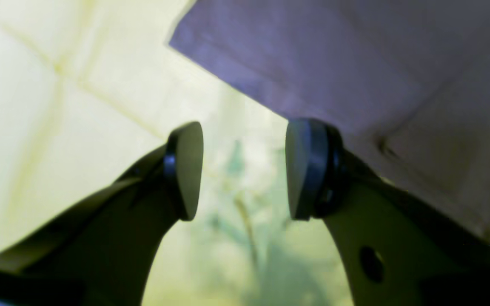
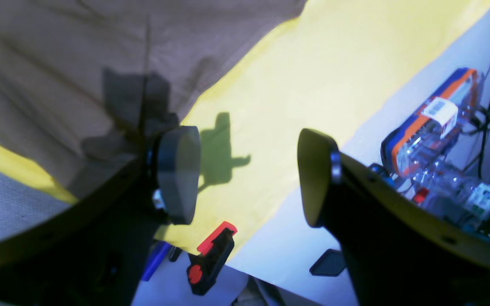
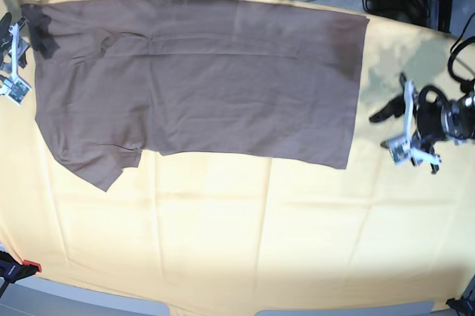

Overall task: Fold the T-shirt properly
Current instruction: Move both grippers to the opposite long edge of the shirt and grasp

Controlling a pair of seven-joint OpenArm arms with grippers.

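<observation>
T-shirt (image 3: 223,86) thin, limp, light; pinch at hem corners. Left end effector (image 1: 245,170) and right end effector (image 2: 249,176) both open, empty.

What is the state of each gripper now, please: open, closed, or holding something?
Left gripper: open, holding nothing, beside the T-shirt hem.
Right gripper: open, holding nothing, over the yellow cloth next to the T-shirt.
</observation>
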